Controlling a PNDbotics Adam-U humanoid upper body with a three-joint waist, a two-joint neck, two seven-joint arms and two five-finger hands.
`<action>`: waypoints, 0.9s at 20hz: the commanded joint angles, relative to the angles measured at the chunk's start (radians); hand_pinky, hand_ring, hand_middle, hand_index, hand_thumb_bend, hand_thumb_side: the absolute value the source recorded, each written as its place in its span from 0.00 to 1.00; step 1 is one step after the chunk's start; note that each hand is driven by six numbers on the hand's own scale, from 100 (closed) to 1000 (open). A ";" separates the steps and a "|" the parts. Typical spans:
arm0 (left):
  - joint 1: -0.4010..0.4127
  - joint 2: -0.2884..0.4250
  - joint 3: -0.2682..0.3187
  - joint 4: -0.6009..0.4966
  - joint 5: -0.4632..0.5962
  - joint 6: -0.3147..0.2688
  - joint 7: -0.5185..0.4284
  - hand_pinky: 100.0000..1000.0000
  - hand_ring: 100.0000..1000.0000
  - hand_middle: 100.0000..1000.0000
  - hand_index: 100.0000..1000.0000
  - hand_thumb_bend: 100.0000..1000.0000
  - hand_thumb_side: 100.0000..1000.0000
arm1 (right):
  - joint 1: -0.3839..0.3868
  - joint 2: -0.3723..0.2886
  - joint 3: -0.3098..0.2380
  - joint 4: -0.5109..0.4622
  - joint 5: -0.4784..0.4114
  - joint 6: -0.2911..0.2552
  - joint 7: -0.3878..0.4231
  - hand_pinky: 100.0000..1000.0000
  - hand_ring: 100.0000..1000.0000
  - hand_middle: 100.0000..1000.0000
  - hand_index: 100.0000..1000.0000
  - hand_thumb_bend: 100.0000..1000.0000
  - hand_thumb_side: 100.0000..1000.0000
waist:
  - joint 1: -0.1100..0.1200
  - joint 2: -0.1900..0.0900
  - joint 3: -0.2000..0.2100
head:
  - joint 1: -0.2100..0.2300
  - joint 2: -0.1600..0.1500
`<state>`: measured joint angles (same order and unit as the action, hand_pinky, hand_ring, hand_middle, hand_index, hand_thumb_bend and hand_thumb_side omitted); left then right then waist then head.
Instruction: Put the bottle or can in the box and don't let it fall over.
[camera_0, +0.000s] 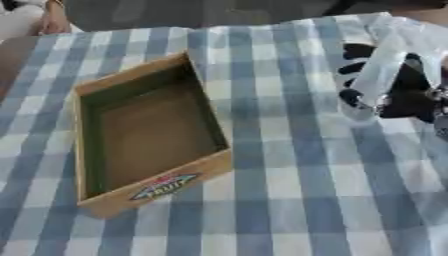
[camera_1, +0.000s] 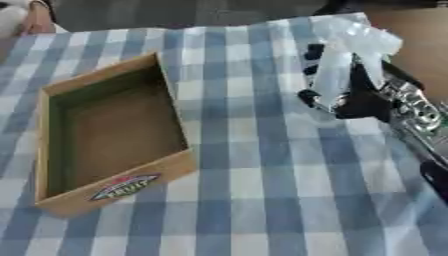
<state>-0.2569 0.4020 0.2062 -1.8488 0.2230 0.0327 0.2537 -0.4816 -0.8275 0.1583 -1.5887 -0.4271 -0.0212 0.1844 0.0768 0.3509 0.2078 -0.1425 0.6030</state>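
An open wooden box (camera_0: 157, 187) with a green-tinted inside and a label on its front wall lies on the blue checked tablecloth (camera_0: 289, 200), left of centre, with nothing in it. My right hand (camera_1: 360, 102) comes in from the right, its black fingers (camera_1: 309, 97) curled round a clear plastic bottle (camera_1: 337, 67). The bottle is blurred and leans slightly, to the right of the box and apart from it. Whether its base touches the cloth I cannot tell. The left hand does not show.
The far edge of the table runs along the top of the views, with dark floor beyond. Checked cloth stretches between the box and the bottle and across the whole front.
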 joint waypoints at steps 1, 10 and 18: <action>-0.009 0.017 0.005 -0.016 0.005 -0.001 -0.005 1.00 1.00 0.73 0.68 0.00 0.58 | -0.017 -0.012 -0.003 0.004 0.001 -0.005 -0.010 0.63 0.74 0.91 0.72 0.22 0.00 | -0.004 -0.016 0.003 | -0.001 -0.014; -0.009 0.015 0.005 -0.015 0.009 -0.001 -0.012 1.00 1.00 0.73 0.67 0.00 0.57 | -0.032 0.004 0.008 0.030 -0.076 -0.077 -0.120 0.09 0.28 0.44 0.19 0.00 0.00 | 0.000 -0.015 0.006 | -0.005 -0.015; -0.009 0.014 0.005 -0.015 0.010 -0.001 -0.013 1.00 1.00 0.72 0.67 0.00 0.57 | -0.033 0.009 0.008 0.030 -0.075 -0.112 -0.231 0.00 0.01 0.19 0.03 0.11 0.00 | 0.002 -0.014 0.005 | -0.006 -0.011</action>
<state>-0.2569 0.3944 0.2061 -1.8488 0.2298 0.0320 0.2438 -0.4980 -0.7967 0.1744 -1.5404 -0.4994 -0.1295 -0.0279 0.0809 0.3520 0.2113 -0.1457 0.6027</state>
